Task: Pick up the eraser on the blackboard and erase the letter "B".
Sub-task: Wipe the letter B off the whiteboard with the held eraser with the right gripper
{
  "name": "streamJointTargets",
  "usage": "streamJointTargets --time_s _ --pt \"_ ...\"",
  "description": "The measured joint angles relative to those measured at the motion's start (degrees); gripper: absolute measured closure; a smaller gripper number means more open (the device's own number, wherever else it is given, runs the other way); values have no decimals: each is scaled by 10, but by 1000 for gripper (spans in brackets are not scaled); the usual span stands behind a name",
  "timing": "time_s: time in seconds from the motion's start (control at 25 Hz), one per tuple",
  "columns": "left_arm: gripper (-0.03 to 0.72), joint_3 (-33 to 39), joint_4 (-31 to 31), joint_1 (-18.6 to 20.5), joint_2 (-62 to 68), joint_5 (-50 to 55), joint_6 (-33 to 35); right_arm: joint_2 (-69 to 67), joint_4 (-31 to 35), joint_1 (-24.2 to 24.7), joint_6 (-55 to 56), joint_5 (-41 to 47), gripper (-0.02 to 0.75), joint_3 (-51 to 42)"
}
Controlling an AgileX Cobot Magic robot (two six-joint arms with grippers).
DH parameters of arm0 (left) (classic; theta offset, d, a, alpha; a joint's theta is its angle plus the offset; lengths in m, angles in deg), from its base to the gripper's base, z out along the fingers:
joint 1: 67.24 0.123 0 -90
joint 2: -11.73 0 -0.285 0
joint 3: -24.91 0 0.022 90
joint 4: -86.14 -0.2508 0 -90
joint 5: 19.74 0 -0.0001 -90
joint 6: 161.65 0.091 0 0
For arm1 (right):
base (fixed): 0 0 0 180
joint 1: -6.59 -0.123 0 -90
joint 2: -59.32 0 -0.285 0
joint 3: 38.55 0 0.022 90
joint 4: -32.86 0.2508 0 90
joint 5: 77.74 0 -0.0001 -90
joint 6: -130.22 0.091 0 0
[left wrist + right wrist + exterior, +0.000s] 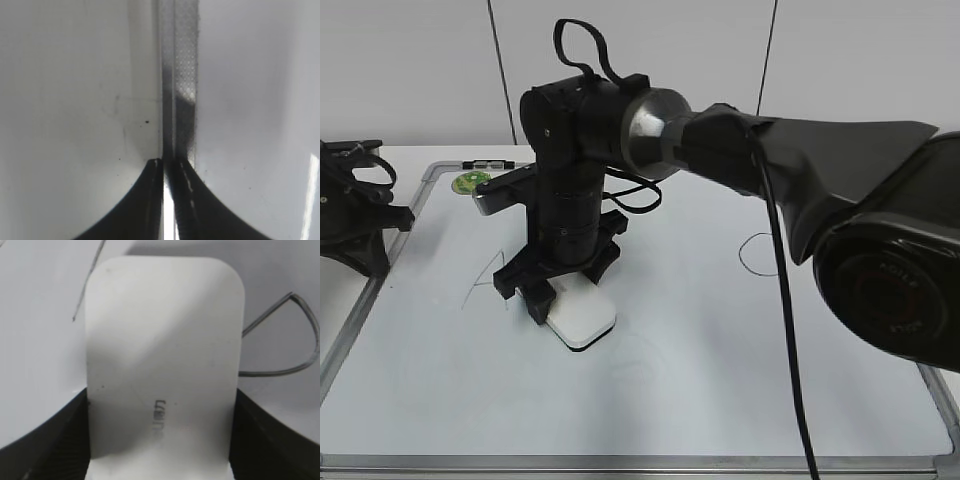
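The white eraser (585, 320) lies flat on the blackboard (720, 390), a pale board with a silver frame. My right gripper (552, 298) reaches across from the right and is shut on the eraser's sides. In the right wrist view the eraser (165, 340) fills the middle between the two dark fingers (160, 440). A curved dark loop, part of the letter "B" (307, 347), shows against the eraser's right edge; the rest is hidden. In the exterior view the arm hides the "B". My left gripper (164, 161) is shut and empty over the board's frame.
The handwritten "A" (485, 275) is left of the eraser and the "C" (752, 255) is to the right. A round green sticker (473, 181) and a small black clip (490, 163) sit at the board's far left corner. The left arm (355, 215) rests off the board's left edge.
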Motion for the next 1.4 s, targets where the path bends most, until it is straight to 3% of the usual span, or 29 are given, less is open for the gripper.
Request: streamJointTargets --time_s 0.72,1.04,1.4 --pt "639 0 1 0 0 -3 0 0 20 -2 -1 0 208 0" --pt "639 0 3 0 0 -4 0 0 -73 -3 39 2 208 0" --pt "639 0 4 0 0 -6 0 0 -128 24 39 5 208 1"
